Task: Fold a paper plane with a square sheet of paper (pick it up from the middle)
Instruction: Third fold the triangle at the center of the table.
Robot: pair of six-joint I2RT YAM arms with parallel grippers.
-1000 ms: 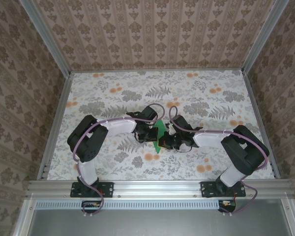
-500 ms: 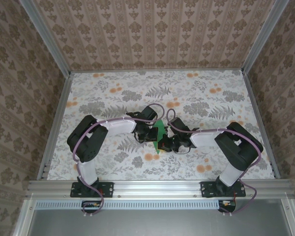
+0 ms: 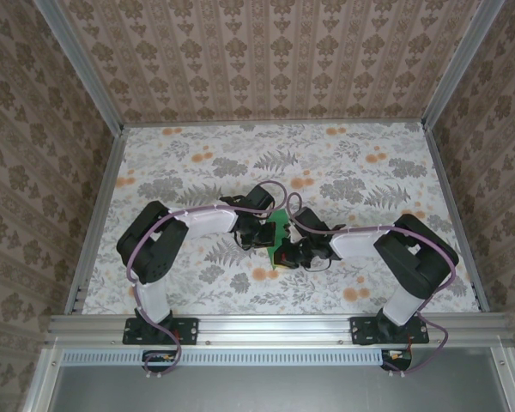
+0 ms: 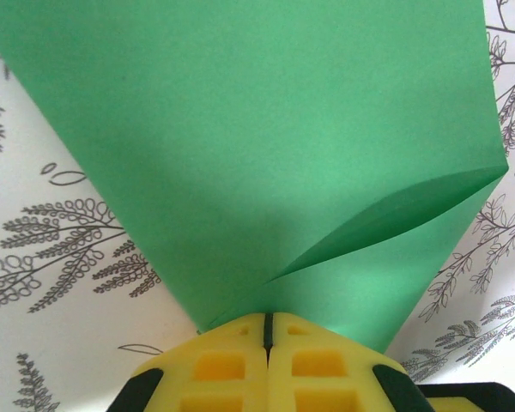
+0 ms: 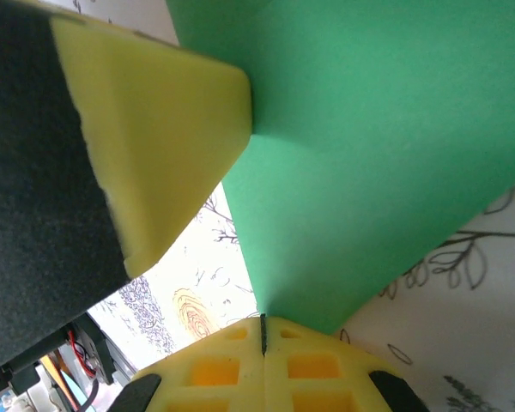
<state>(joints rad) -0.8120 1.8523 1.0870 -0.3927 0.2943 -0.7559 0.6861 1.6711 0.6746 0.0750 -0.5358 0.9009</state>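
Change: right arm drawn inward, toward the left. Next, left gripper [image 3: 262, 232] [image 4: 266, 330]: jaws closed, pinching the square sheet of paper [image 3: 280, 227] [image 4: 266, 154] [image 5: 369, 154]. Sheet: green, curled, aloft over floral cloth [image 3: 197, 163], mid-table. Then right gripper [image 3: 292, 253] [image 5: 263, 330]: jaws closed on same sheet.

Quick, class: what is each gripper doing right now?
Left gripper: closed, holding the paper.
Right gripper: closed, holding the same paper.

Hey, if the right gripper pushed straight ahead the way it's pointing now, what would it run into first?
The green paper the right gripper is shut on fills its path; beyond it, likely the left gripper, clamped on the same sheet off to one side. Depth is unclear.
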